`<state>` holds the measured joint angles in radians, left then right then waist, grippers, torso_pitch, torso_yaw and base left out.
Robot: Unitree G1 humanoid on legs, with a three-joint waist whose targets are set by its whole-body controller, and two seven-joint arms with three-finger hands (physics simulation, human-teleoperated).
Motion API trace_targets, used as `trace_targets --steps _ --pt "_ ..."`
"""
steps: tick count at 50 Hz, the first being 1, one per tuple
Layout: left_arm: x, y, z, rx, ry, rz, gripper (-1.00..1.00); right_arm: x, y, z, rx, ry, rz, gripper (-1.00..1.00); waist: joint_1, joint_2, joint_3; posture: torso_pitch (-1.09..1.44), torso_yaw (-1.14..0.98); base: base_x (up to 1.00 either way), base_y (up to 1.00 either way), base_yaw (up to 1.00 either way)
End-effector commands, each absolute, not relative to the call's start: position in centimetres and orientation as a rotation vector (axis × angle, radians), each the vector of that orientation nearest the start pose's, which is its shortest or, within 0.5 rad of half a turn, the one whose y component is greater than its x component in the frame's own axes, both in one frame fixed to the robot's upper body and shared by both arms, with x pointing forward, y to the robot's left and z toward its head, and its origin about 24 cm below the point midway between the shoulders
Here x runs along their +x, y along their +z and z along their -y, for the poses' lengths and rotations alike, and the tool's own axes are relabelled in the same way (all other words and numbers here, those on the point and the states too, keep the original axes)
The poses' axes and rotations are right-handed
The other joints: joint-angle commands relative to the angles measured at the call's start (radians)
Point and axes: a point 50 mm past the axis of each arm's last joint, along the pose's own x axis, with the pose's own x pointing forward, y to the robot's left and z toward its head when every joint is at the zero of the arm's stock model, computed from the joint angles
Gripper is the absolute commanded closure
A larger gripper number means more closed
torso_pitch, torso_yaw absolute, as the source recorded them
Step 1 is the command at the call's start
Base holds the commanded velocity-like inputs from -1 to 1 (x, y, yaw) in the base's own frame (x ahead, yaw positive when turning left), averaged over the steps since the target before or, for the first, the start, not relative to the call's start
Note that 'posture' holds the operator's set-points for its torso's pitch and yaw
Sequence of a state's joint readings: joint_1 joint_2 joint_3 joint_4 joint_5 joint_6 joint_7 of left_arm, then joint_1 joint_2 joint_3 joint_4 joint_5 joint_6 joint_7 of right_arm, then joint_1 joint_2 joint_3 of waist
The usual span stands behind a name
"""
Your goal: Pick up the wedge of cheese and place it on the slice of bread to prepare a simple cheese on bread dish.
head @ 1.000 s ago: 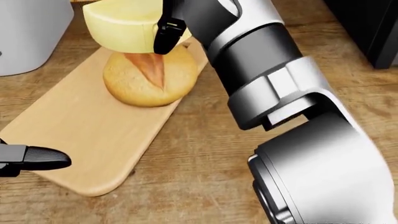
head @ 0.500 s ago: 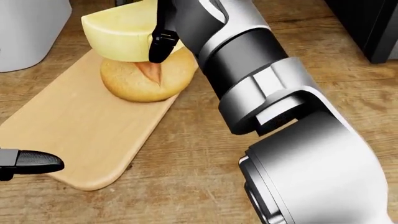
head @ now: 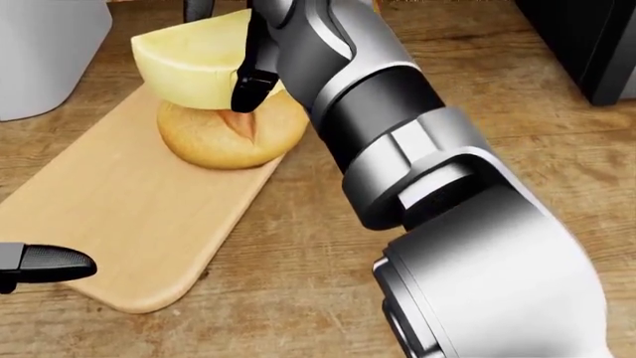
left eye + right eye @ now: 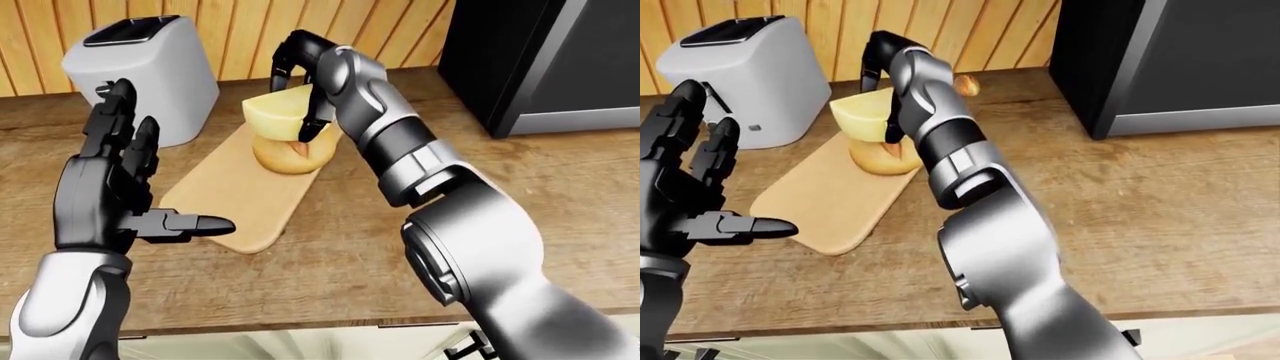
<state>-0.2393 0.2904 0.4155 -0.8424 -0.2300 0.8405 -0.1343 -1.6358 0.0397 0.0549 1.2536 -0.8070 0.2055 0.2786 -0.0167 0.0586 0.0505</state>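
Placement is the step in hand. Left hand (image 4: 105, 191) hovers spread, holding nothing, beside the cutting board (image 3: 119, 224) on the desk (image 3: 328, 246). Right hand (image 4: 300, 90) pinches the cheese wedge (image 3: 194, 63), resting atop the bread (image 3: 224, 134); next, release cleanly. No containers show.

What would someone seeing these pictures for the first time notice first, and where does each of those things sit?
The eye goes first to the pale yellow cheese wedge gripped in the right hand, sitting on the round bread at the upper end of the wooden cutting board. Next comes the black left hand, open and raised at the left of the left-eye view. A white toaster stands behind it.
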Motion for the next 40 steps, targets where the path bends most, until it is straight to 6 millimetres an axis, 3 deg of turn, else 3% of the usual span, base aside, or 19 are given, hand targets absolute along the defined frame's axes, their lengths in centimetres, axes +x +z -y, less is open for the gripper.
trace_targets --steps 1,10,12,27,31,40 --pt "21.6 23.3 -21.9 0.152 0.060 0.368 -1.00 40.2 32.5 -0.6 -1.117 0.308 0.271 0.69 0.000 0.006 -0.029 0.00 0.00 0.00 0.00 0.00" --pt "21.5 23.1 -22.0 0.150 0.062 0.366 -1.00 40.2 31.8 -0.9 -1.118 0.313 0.270 0.31 0.000 0.005 -0.029 0.00 0.00 0.00 0.00 0.00" --pt "21.5 23.0 -22.0 0.149 0.063 0.365 -1.00 40.2 31.7 -0.9 -1.119 0.315 0.267 0.09 0.000 0.005 -0.029 0.00 0.00 0.00 0.00 0.00" --pt "21.4 23.1 -22.1 0.148 0.065 0.367 -1.00 40.2 31.2 -1.0 -1.127 0.336 0.249 -0.10 -0.001 0.007 -0.028 0.00 0.00 0.00 0.00 0.00" --pt "21.4 23.2 -22.1 0.149 0.066 0.368 -1.00 40.3 31.1 -0.9 -1.128 0.338 0.244 -0.37 -0.001 0.007 -0.028 0.00 0.00 0.00 0.00 0.00" --pt "21.4 23.2 -22.0 0.150 0.065 0.368 -1.00 40.3 31.0 -0.8 -1.129 0.346 0.236 -0.70 0.000 0.007 -0.030 0.00 0.00 0.00 0.00 0.00"
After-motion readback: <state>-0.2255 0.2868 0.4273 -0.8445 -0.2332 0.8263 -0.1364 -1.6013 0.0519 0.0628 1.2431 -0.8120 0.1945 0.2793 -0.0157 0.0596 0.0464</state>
